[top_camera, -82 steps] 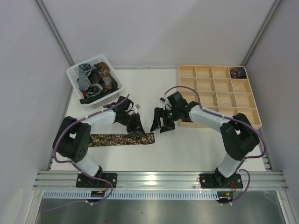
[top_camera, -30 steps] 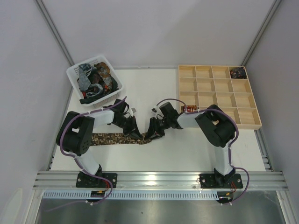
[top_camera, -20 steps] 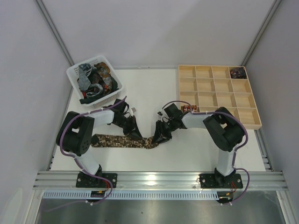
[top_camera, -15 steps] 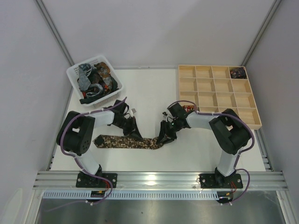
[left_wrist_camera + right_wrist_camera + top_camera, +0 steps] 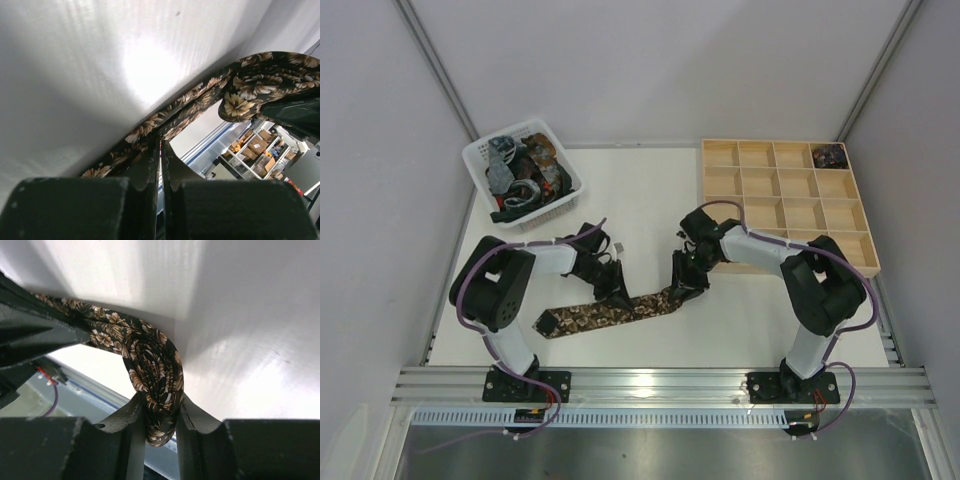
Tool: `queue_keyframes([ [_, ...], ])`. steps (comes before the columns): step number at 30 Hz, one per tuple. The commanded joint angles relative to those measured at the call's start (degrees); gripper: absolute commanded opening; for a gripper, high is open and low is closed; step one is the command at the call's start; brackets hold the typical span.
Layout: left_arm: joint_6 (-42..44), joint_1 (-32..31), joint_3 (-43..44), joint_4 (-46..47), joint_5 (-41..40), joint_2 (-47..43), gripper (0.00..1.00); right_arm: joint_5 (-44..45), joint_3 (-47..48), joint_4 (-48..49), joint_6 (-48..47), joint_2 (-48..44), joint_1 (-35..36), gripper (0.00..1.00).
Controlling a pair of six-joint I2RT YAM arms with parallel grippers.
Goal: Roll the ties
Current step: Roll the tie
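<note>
Holds one brown floral tie (image 5: 590,315) aslant on the table (image 5: 650,200) near its front edge, pinched mid-length in the closed left gripper (image 5: 618,298), rolled end clamped in the right gripper (image 5: 680,290). Leaves open white surface between one basket (image 5: 472,158) of heaped ties (image 5: 520,170), far left, and one sixteen-cell wooden tray (image 5: 760,168), far right.

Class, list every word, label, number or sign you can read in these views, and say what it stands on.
No readable text anywhere.
Brown floral-print fabric tie: pattern only.
White plastic basket and pale wooden compartment tray: no markings visible.
Cardboard boxes on background shelves, left wrist view: too blurred to read.
</note>
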Motion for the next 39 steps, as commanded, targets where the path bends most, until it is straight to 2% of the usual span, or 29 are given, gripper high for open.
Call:
queue_keyframes([
  [1,-1.4,-1.5,2.4,0.3,-0.2,-1.9,0.09,7.7,4.2,-8.2,-1.4,0.3,0.4,0.04],
  [8,-4.1,-6.3,6.6,1.9,1.6,1.3,0.08,13.2,8.8,-12.5,-2.1,2.6,3.6,0.05],
  [18,-7.1,-7.6,10.9,4.2,3.9,6.2,0.08,18.0,11.9,-15.6,-2.8,3.7,6.6,0.06],
  [25,-8.0,-8.7,12.6,5.6,4.1,9.3,0.08,18.4,14.9,-16.7,-2.8,5.2,8.1,0.09],
  [31,-8.0,-8.8,13.3,5.6,3.6,10.8,0.08,18.4,17.5,-17.4,-3.0,6.6,9.8,0.15],
  [39,-8.9,-8.8,13.1,5.9,3.2,11.3,0.08,18.7,19.2,-16.8,-3.4,7.4,11.9,0.32],
])
